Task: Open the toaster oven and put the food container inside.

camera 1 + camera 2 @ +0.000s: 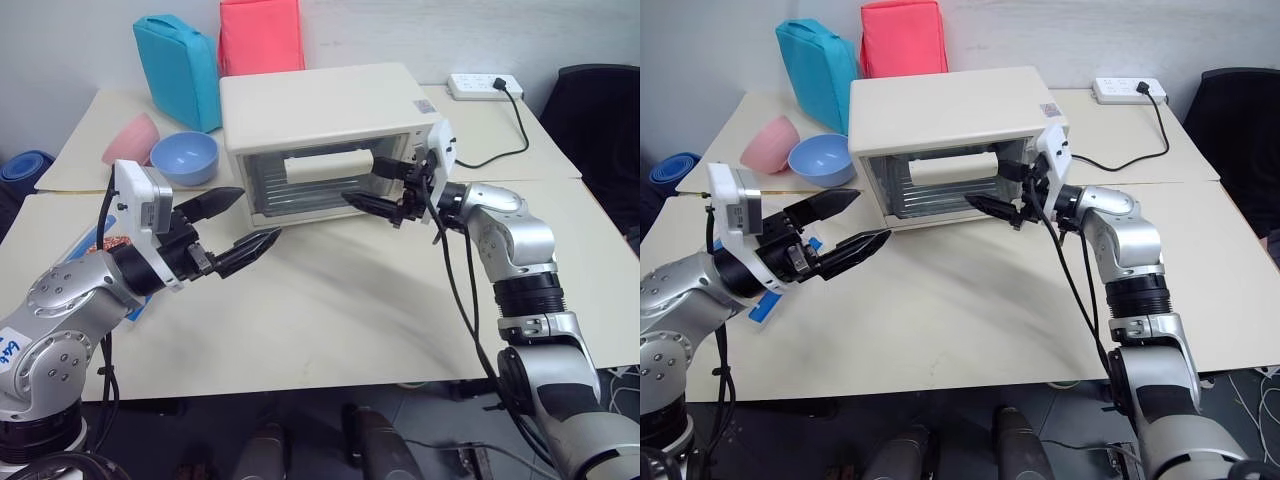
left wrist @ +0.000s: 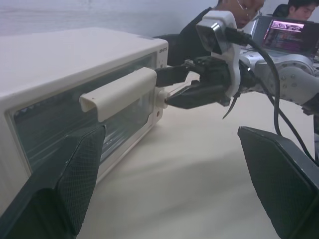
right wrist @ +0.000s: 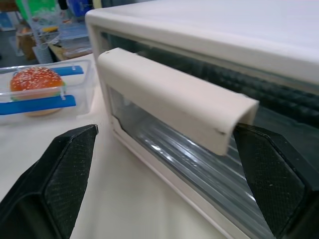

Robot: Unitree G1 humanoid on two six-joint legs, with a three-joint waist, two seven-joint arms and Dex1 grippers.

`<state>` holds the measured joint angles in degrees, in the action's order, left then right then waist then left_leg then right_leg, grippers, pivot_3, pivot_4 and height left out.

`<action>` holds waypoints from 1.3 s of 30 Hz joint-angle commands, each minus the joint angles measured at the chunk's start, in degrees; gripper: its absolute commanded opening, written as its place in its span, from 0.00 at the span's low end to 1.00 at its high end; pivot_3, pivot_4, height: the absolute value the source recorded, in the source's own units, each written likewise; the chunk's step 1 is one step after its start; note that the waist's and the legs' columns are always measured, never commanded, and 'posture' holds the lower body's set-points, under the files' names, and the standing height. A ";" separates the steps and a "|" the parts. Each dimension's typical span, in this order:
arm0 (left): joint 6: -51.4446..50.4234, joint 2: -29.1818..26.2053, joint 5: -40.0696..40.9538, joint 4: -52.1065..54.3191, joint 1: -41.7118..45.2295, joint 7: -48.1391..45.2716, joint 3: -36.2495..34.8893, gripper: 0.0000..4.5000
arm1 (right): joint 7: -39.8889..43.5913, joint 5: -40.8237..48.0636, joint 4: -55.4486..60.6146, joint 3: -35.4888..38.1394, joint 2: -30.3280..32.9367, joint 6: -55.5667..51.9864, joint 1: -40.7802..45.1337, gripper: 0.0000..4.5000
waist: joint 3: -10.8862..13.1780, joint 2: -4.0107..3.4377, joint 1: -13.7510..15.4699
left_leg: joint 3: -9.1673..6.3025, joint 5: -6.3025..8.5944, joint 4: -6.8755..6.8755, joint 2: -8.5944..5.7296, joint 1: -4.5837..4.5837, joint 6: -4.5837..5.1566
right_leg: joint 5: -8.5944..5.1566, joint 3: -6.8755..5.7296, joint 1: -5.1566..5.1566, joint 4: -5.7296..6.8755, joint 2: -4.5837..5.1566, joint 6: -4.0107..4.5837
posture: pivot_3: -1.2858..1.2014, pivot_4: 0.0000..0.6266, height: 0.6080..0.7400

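Observation:
The cream-white toaster oven (image 1: 320,110) stands at the back middle of the table with its glass door closed. My right gripper (image 1: 360,180) is open at the right end of the white bar handle (image 3: 169,97), one finger on the glass side and one out in front of it; contact cannot be told. In front of the oven's left side, my left gripper (image 1: 262,213) hovers open over the table with nothing between its fingers. The clear food container (image 3: 40,92), with blue clip strips and a sesame bun inside, lies on the table to the oven's left, mostly hidden behind my left arm in the eye views.
A pink bowl (image 1: 130,140) and a blue bowl (image 1: 185,157) sit left of the oven. A blue bag (image 1: 178,70) and a red bag (image 1: 262,35) stand behind. A power strip (image 1: 485,87) with a black cable lies back right. People sit beyond the table by a laptop (image 2: 294,35).

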<state>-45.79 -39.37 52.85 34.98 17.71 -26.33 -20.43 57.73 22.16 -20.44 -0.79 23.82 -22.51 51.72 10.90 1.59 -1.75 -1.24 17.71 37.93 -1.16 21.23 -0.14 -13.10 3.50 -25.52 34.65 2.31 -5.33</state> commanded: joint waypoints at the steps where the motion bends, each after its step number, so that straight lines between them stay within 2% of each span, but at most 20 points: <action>1: 1.41 -0.74 -0.06 0.20 1.83 0.99 -0.92 1.00 | 1.07 0.41 2.50 0.23 -0.30 1.29 0.68 0.99 | 0.00 0.00 0.01 | 0.00 0.00 0.00 0.00 -0.01 0.00 | 0.00 0.00 0.00 0.00 0.00 0.00 | 0.52 0.24 1.00; 8: 2.87 -0.43 -3.10 -2.46 3.27 1.31 0.46 1.00 | 3.92 3.95 9.72 1.36 0.04 -0.32 -2.53 0.99 | 0.01 -0.01 -0.17 | 0.00 0.01 -0.01 0.04 -0.03 -0.02 | 0.00 0.00 -0.01 0.04 -0.06 0.00 | 0.52 0.24 1.00; 12: 2.98 1.48 -5.54 -9.41 11.33 6.08 1.20 1.00 | 5.74 7.06 17.38 1.66 0.95 -2.38 -8.35 0.99 | 0.02 -0.02 0.10 | -0.05 0.01 -0.02 0.03 0.02 -0.03 | 0.00 -0.05 -0.04 0.03 -0.06 0.00 | 0.52 0.24 1.00; 15: 4.46 1.31 -10.43 -13.30 16.06 5.87 5.03 0.87 | 6.05 7.28 19.94 1.09 1.02 -2.27 -10.98 1.00 | 0.04 -0.05 -0.33 | 0.01 0.01 -0.02 0.03 -0.01 -0.03 | 0.00 0.02 -0.04 0.06 -0.08 0.00 | 0.52 0.24 1.00; 20: 7.51 1.84 -19.67 -20.82 22.80 3.90 13.73 0.53 | 5.11 6.41 20.30 0.49 0.26 -1.44 -12.75 1.00 | 0.04 -0.05 -0.38 | 0.01 0.02 -0.03 0.03 0.00 -0.05 | 0.00 0.01 -0.05 0.07 -0.11 0.00 | 0.52 0.24 1.00; 25: 10.73 0.78 -26.91 -24.88 24.08 -0.67 19.83 0.21 | 3.89 5.63 20.02 0.38 -0.47 -0.67 -13.22 1.00 | 0.04 -0.05 -0.57 | 0.03 0.03 -0.06 0.06 -0.01 -0.06 | 0.00 0.05 -0.08 0.07 -0.13 0.00 | 0.52 0.24 1.00; 34: 13.04 -0.46 -32.71 -25.11 21.61 -6.59 22.64 0.21 | 2.09 5.46 21.92 1.11 0.08 -1.01 -15.34 1.00 | 0.04 -0.05 -0.54 | 0.04 0.01 -0.04 0.05 -0.06 -0.08 | 0.00 0.07 -0.08 0.12 -0.10 0.00 | 0.52 0.24 1.00; 39: 12.01 -1.14 -32.58 -21.40 18.82 -9.48 22.30 0.21 | -0.60 2.30 23.68 2.45 4.17 -1.40 -19.45 1.00 | 0.03 -0.06 -0.44 | 0.05 0.01 -0.03 0.04 -0.06 -0.08 | 0.00 0.08 -0.08 0.19 -0.05 0.00 | 0.52 0.24 1.00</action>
<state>-33.09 -39.43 20.77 11.50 37.82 -34.54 1.29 57.91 24.60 0.46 -0.64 25.99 -24.79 32.73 10.93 1.54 -2.20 -1.20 17.71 37.91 -1.14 21.17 -0.22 -13.10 3.58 -25.60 34.81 2.28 -5.34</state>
